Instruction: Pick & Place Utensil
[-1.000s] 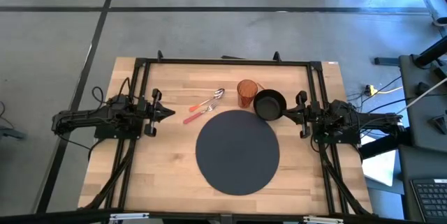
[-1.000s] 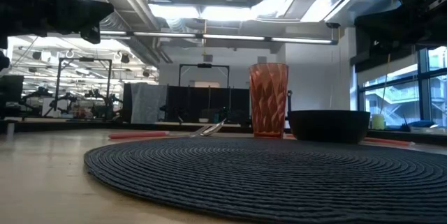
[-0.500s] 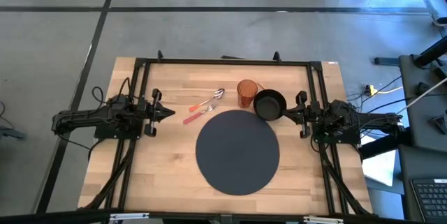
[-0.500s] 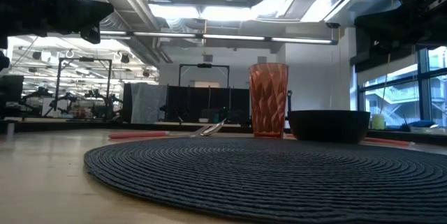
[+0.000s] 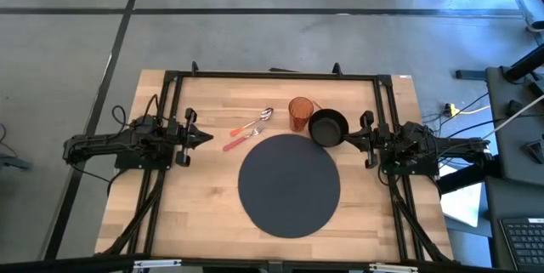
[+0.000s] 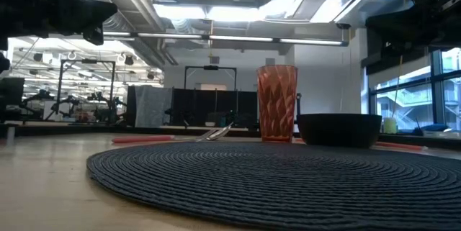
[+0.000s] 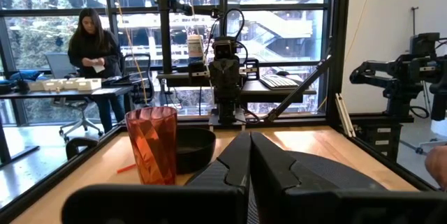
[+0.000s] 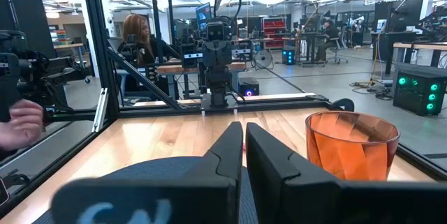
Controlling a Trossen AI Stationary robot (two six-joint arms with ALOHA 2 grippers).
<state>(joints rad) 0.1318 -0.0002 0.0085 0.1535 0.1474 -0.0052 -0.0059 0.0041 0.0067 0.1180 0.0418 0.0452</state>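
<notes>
**Operator A:** High view first. We see the spoon (image 5: 255,124) and a second red-handled utensil (image 5: 237,140) lying on the wood surface (image 5: 195,205), just beside the round dark mat (image 5: 289,184), off its far-left edge. The orange cup (image 5: 299,113) and black bowl (image 5: 328,127) stand touching each other at the mat's far-right edge. The left gripper (image 5: 206,137) waits near the handle ends, above the surface. The right gripper (image 5: 347,139) waits just beside the bowl.

**Operator B:** Jaw state?

**Operator A:** Both wrist views show each arm's own jaws pressed together, holding nothing.

**Operator B:** Handling notes for the spoon?

**Operator A:** We judge it light and rigid, and low-lying, so the jaws must open and come down almost to the surface. We recommend gripping across the red handle, which looks thicker and less slippery than the metal bowl end. The two utensils lie close together; a wide approach could nudge the neighbour.

**Operator B:** What do the views add to one another?

**Operator A:** Only the high view gives the layout. The low view confirms that the spoon (image 6: 216,134) rests flat behind the mat (image 6: 274,180). The left wrist view shows the cup (image 7: 152,144) in front of the bowl (image 7: 195,148), and a person (image 7: 94,49) in front of the windows; it shows no spoon.
</notes>
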